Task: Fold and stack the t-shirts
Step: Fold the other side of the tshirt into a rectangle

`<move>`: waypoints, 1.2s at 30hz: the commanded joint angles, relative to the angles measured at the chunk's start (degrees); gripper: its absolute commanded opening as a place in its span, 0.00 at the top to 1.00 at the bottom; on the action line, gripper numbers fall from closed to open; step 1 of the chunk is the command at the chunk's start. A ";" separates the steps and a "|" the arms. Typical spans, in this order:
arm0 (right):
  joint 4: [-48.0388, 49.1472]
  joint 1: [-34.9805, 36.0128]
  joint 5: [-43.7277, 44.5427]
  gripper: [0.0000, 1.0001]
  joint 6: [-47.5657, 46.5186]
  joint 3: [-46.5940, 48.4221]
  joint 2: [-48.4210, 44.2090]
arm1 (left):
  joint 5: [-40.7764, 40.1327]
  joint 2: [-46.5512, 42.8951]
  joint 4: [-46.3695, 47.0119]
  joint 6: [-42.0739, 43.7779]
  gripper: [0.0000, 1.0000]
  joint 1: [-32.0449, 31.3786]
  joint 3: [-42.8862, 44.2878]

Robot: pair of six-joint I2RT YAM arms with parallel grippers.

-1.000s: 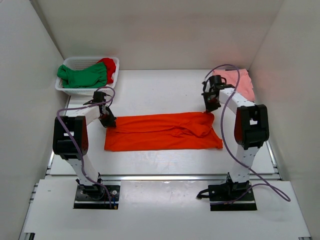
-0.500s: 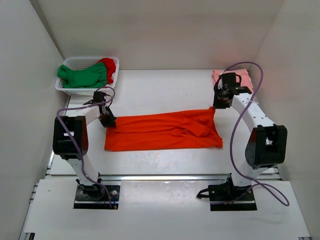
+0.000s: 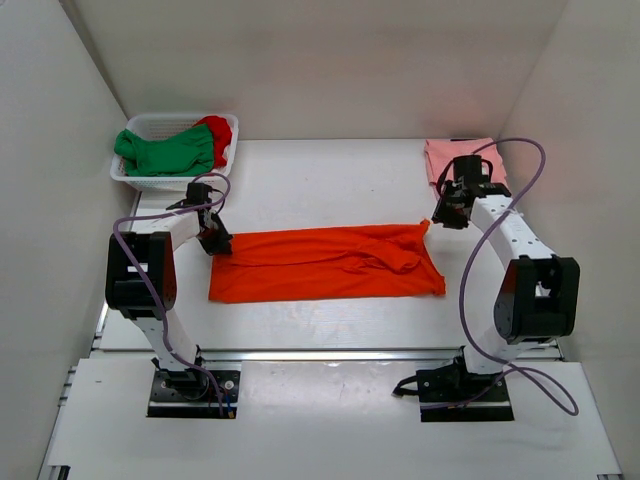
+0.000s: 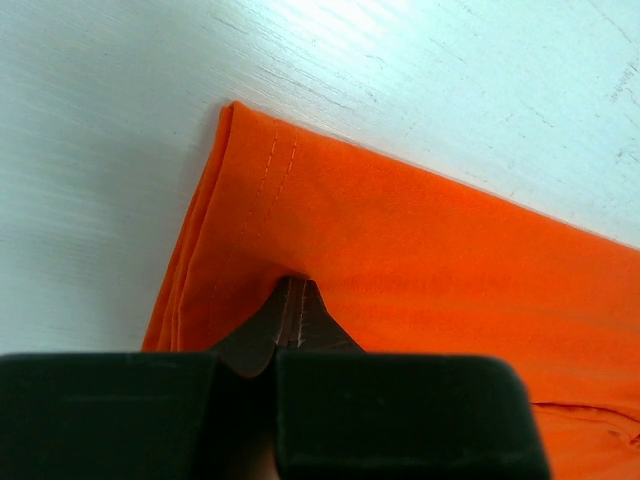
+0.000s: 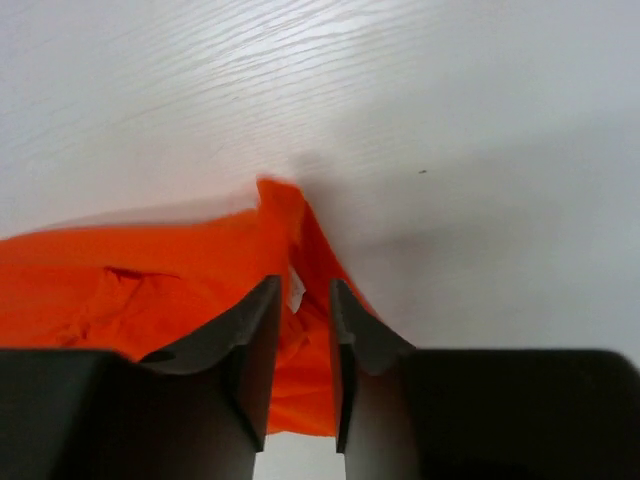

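Stitching on the bright orange cloth t-shirt's point(image 4: 430, 250) corner shows only at the left wrist, where the left gripper point(image 4: 292, 305) pinches it; from above, the shirt lies flat mid-table. Right gripper point(image 5: 302, 300) slightly parted by the opposite corner; small white tag point(image 5: 295, 289) unreadable

Robotics lab test cell, staged for manipulation trials. Boxed in on three sides by plain white panels point(image 3: 320, 60) around a white wood-grain tabletop point(image 3: 320, 185). Edged along the front with an aluminium extrusion rail point(image 3: 320, 352). Fitted at the near edge with black base plates point(image 3: 190, 393) carrying two small white-and-black robot arms, the left arm point(image 3: 140, 280) and the right arm point(image 3: 535, 295), each trailed by a loose purple cable point(image 3: 463, 310). Stocked with laundry as props: a white plastic basket point(image 3: 150, 183) holding a green shirt point(image 3: 165, 152) and a red shirt point(image 3: 218, 130), an orange t-shirt point(image 3: 330, 265) spread flat mid-table, a pink shirt point(image 3: 445, 152) at the far right.
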 commanded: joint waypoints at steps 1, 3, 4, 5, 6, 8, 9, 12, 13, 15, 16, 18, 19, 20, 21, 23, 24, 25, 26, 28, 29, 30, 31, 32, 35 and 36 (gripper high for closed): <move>3.02 -2.69 2.65 0.74 2.19 -2.08 -2.41 | -2.28 0.02 -2.45 1.15 1.00 0.73 0.51; 6.09 -4.27 2.47 0.59 1.31 -4.80 -3.72 | -2.19 0.29 -2.45 1.23 1.00 0.56 0.60; 6.62 -5.24 1.78 0.57 1.49 -6.64 -4.77 | -2.28 -0.06 -2.45 1.15 1.00 0.56 0.25; 7.59 -6.12 0.38 0.54 1.23 -7.01 -5.30 | -2.28 0.20 -2.45 1.06 1.00 0.56 0.51; 7.42 -6.56 -0.77 0.56 0.88 -7.28 -5.66 | -1.93 0.02 -2.88 1.06 1.00 0.64 0.42; 6.81 -6.22 -1.13 0.63 -0.18 -7.45 -4.88 | -2.37 -0.15 -2.45 1.49 1.00 0.82 0.33; 5.85 -5.26 -1.57 0.63 -0.62 -7.37 -3.74 | -2.37 -0.07 -2.71 1.06 1.00 0.56 0.51; 4.35 -3.14 -2.19 0.62 -2.29 -6.75 -0.57 | -1.84 -0.15 -2.54 1.32 1.00 0.38 0.16; 5.13 -1.14 -2.19 0.62 -2.73 -6.84 0.92 | -2.01 -0.33 -2.54 1.15 1.00 0.29 0.07; 5.66 0.10 -2.19 0.62 -2.73 -6.93 2.68 | -1.93 -0.94 -2.36 0.89 1.00 0.29 0.07; 5.58 0.55 -2.27 0.62 -2.99 -7.01 3.91 | -1.67 -0.77 -2.62 0.88 1.00 0.38 -0.02; 6.45 1.17 -2.27 0.62 -3.00 -7.45 5.85 | -1.75 -0.95 -2.54 1.06 1.00 0.55 -0.11; 7.06 1.17 -2.45 0.61 -3.08 -7.72 6.90 | -1.93 -1.03 -2.28 1.06 1.00 0.38 -0.19; 7.50 1.43 -2.71 0.61 -3.26 -7.72 7.69 | -1.75 -1.03 -2.45 1.06 1.00 0.38 -0.37; 7.60 1.35 -2.71 0.61 -2.91 -8.07 8.48 | -2.01 -1.21 -3.06 1.06 1.00 0.64 -0.20; 7.95 1.87 -2.37 0.60 -3.52 -8.51 9.54 | -1.93 -1.03 -2.63 0.97 1.00 0.47 -0.19; 8.21 1.87 -1.84 0.59 -3.61 -8.51 10.76 | -1.67 -1.03 -2.71 1.06 1.00 0.47 -0.19; 7.86 2.31 -2.01 0.61 -3.78 -8.94 11.12 | -1.75 -0.86 -2.28 1.15 1.00 0.82 -0.19; 8.03 2.40 -1.75 0.63 -3.61 -9.21 11.73 | -1.67 -1.12 -2.27 0.97 1.00 0.38 -0.28; 7.34 2.49 -1.22 0.74 -3.96 -9.04 12.88 | -1.49 -0.77 -2.27 0.88 1.00 0.30 -0.37; 7.33 3.18 -1.05 0.90 -4.05 -8.51 12.88 | -1.14 -1.03 -2.27 0.97 1.00 0.29 -0.37; 6.64 2.93 -0.78 0.95 -4.57 -8.42 13.06 | -1.66 -0.86 -2.10 0.97 1.00 0.21 -0.46; 6.89 2.58 -1.65 1.00 -4.05 -8.16 13.15 | -1.49 -0.77 -2.10 0.88 1.00 0.20 -0.63; 6.20 2.05 -1.92 1.00 -3.96 -7.90 13.32 | -1.40 -0.77 -2.10 1.06 1.00 0.20 -0.55; 5.40 0.82 -0.70 1.00 -3.70 -8.16 11.48 | -1.75 -0.77 -2.45 1.06 1.00 0.21 -0.46; 5.22 0.03 -0.87 1.00 -3.44 -8.33 10.78 | -1.75 -0.94 -2.54 1.15 1.00 0.64 -0.37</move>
